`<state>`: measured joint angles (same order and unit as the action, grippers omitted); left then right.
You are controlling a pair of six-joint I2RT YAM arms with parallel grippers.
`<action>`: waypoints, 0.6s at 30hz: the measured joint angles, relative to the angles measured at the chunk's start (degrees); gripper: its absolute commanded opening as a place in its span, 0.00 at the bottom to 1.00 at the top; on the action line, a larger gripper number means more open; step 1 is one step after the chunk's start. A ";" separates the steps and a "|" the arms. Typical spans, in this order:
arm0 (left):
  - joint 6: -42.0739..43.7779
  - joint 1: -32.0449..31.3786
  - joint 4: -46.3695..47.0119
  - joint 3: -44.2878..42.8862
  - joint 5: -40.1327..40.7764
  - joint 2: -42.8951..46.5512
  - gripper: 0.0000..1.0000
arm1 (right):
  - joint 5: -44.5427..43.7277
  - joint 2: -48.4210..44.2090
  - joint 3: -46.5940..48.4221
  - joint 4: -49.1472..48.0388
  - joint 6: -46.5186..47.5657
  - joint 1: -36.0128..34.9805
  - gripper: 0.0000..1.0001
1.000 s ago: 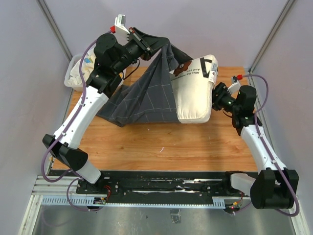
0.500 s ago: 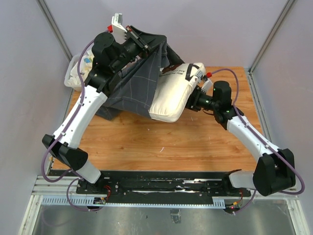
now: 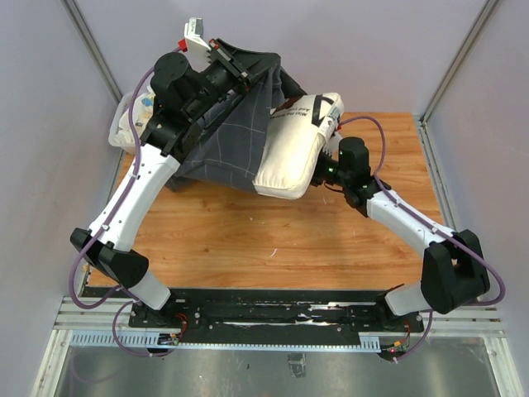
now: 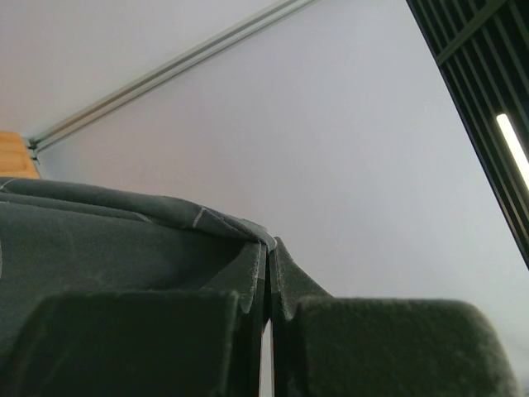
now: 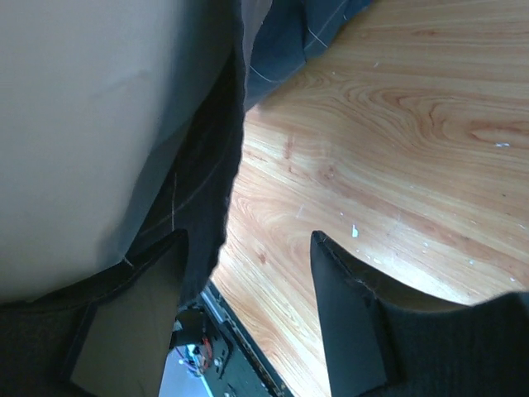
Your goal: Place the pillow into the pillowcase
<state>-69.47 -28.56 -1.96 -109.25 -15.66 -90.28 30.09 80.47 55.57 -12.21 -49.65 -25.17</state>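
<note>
Charcoal-grey cloth hangs like a curtain at the rear of the pale wooden table [image 3: 273, 240] as the left gripper [image 4: 269, 252], jaws pressed together on a fold, holds the dark charcoal-grey grid-lined fabric pillowcase [image 3: 231, 141] aloft. The cream-white soft rectangular pillow [image 3: 289, 161] is raised and tilted just beside it, its left edge against the cloth; whether it has entered the mouth cannot be told. The right gripper [image 5: 248, 240] props the pillow with jaws parted, bare table showing between them, so nothing clamps it. Likely trouble: the pillow may slide off that finger and drop, or push against the sack's slack wall because a single pinch leaves the mouth sagging shut. A white sewn-in label [image 3: 302, 107] near the pillow's top carries dark print, too small to read.
</note>
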 measured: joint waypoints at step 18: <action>1.18 0.13 -0.92 0.63 0.42 0.28 0.00 | 0.72 5.35 1.25 -12.17 -11.80 -1.25 0.01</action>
<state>-68.29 -28.42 -2.87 -108.62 -15.25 -90.00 30.81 85.82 56.82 -24.38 -61.45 -26.41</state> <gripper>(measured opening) 0.015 0.011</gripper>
